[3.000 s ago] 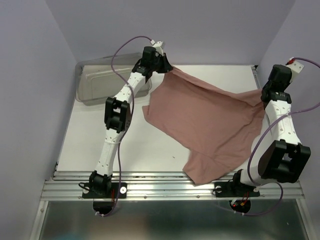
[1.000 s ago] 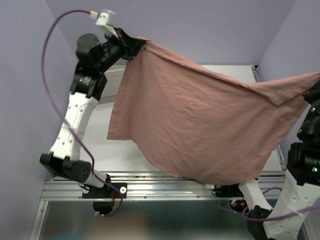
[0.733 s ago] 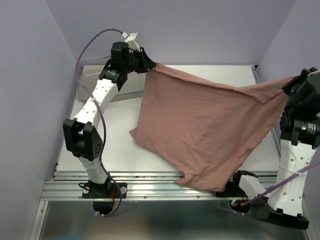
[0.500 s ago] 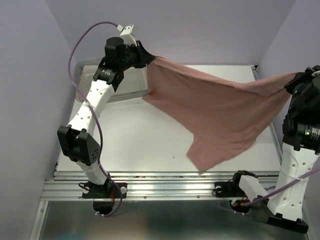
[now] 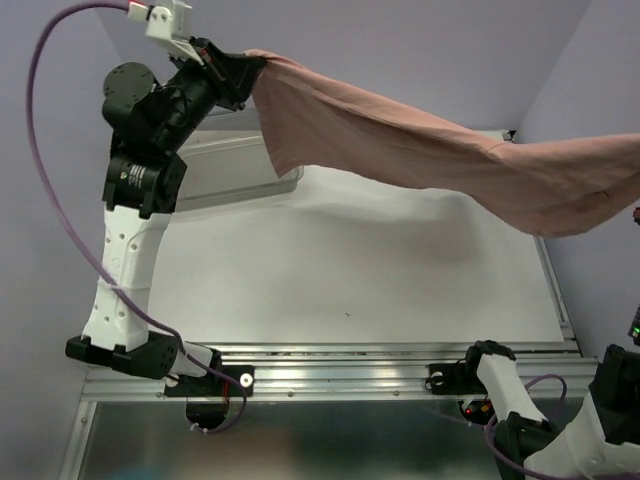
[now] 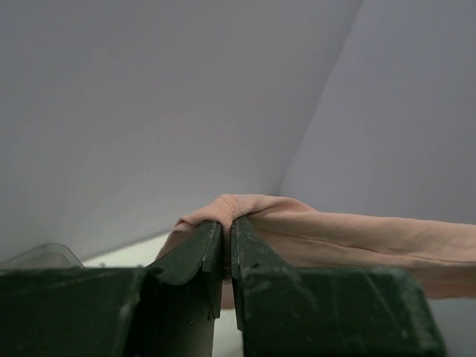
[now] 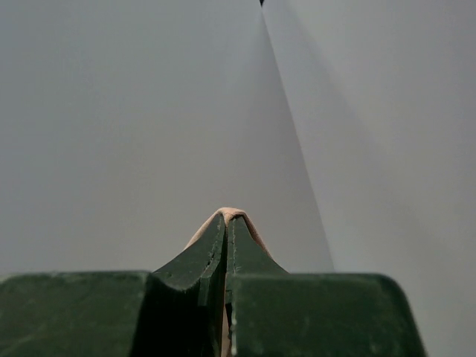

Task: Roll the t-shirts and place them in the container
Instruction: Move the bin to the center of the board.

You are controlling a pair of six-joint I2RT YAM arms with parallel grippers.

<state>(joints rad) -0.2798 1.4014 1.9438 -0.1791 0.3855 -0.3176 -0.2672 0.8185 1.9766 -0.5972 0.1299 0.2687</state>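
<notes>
One aluminium rail [image 5: 330,372] runs along the near edge, and beyond it the white tabletop [image 5: 340,270] spreads back toward the walls, carrying a faint shadow. Above it, lifted off the surface, the dusty-pink t-shirt [image 5: 420,150] hangs stretched in a long, sagging band from the upper left to the right edge of the top view, gathered into lengthwise folds. The left pincer [image 5: 243,66], raised high at the far left, is clamped on one end of the cloth; its wrist view shows the two dark jaws pressed together with a pink fold pinched between them. The right pincer [image 7: 226,224] lies outside the top view, but its own camera shows its jaws closed on a small peak of the same pink fabric. At the far left a clear plastic bin [image 5: 235,170] rests on the tabletop near the lilac wall [image 5: 420,50].
</notes>
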